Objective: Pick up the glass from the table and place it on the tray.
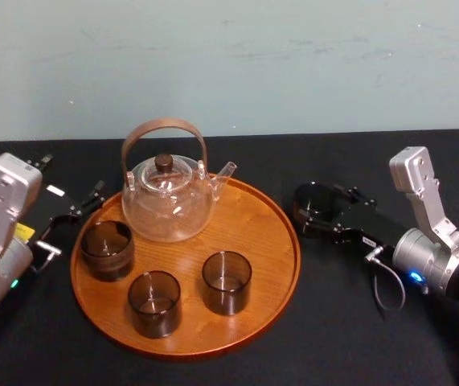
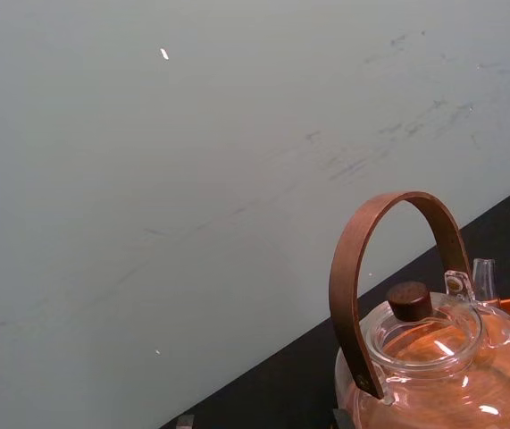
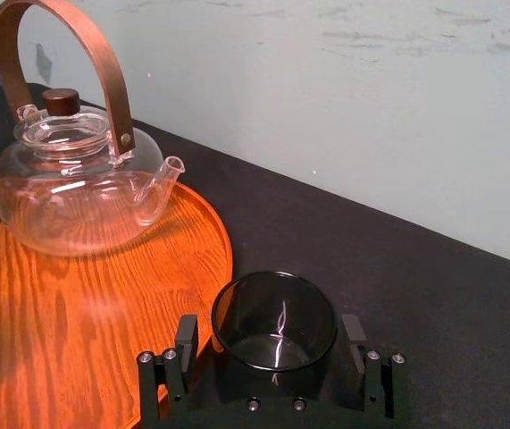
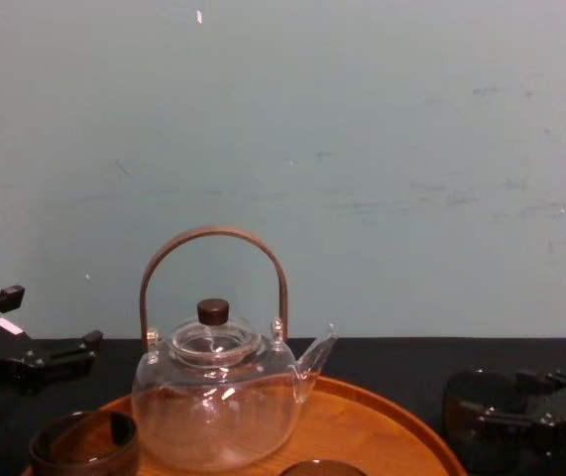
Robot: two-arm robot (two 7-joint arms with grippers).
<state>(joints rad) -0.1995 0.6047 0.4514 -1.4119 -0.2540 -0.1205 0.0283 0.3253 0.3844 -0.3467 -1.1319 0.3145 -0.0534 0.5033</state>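
You have the glass (image 1: 313,205) standing upright on the black counter (image 1: 358,338), just off the right-hand rim of the tray (image 1: 269,241) and not on it. Your right end effector (image 1: 319,215) sits low on the counter around that glass, its fingers (image 3: 186,344) spread to either side. The right wrist view shows a thin gap on the tray side, while the other finger is very close to the glass wall. Between the glass and the tray's floor there is only the low raised rim. On the tray, the teapot (image 1: 169,201) takes up the back, with its spout pointing toward the glass's side and its wooden handle arching high above the lid. Three other glasses (image 1: 154,302) stand in front of the teapot, one near the left rim and two nearer you, all apart from each other. The right part of the tray nearest the glass is bare wood. Your left end effector (image 1: 75,215) rests beside the tray's left rim, fingers spread and holding nothing. A pale wall (image 1: 293,64) runs behind the counter.
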